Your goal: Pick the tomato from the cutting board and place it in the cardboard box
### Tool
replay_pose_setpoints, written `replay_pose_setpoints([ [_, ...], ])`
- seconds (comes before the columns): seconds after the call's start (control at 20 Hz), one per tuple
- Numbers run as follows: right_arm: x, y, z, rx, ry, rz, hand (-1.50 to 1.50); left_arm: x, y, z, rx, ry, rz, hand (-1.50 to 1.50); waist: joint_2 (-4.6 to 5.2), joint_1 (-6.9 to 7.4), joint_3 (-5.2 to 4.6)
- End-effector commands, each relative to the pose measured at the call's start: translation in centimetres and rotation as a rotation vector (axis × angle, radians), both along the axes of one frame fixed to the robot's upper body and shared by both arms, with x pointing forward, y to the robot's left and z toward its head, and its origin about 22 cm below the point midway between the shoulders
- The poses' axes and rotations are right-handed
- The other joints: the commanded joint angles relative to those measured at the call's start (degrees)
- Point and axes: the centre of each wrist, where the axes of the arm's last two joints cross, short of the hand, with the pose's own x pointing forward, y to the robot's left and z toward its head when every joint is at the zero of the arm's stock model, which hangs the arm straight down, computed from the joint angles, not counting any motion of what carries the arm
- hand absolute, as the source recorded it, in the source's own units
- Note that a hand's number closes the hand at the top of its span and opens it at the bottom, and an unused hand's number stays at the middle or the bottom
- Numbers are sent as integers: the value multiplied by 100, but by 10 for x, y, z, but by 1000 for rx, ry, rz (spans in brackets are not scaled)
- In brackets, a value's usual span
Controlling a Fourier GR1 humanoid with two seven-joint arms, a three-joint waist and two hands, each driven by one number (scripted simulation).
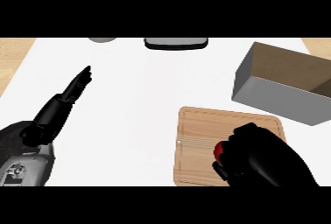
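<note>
Head view: right hand (262, 159) fingers curl round small red tomato (220, 151) over light wooden cutting board (200, 131).
Idle: left hand (65, 105), fingers straight.
Advice: lift clear before crossing to open cardboard box (284, 83).

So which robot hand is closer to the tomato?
The right. The right robot hand is curled round the tomato over the cutting board; the left robot hand rests open far to its left, over the white counter.
</note>
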Motion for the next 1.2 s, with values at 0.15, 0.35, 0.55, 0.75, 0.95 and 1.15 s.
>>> replay_pose_setpoints([
  [0.15, 22, -29, 38, 250, 25, -294, 150, 7, 5, -4, 2, -1, -11, 0, 33, 65, 0],
  [0.35, 65, -54, 52, 282, 52, -422, 150, 7, -4, -1, -9, -10, -22, 0, 35, 119, 3],
  [0.55, 90, -77, 71, 317, 64, -480, 150, -8, 10, 1, 3, -7, -13, 0, 17, 134, 4],
  [0.75, 127, -124, 72, 168, 15, -535, 150, 7, -1, -2, 16, -16, -18, 0, 52, 157, 6],
  [0.95, 151, -128, 67, -3, 184, -561, 150, 12, -4, 13, 5, -11, -22, 0, 46, 186, 4],
  [1.15, 166, -162, 54, -113, 356, -568, 150, 6, -15, -5, -7, 4, -44, 0, 72, 213, 5],
])
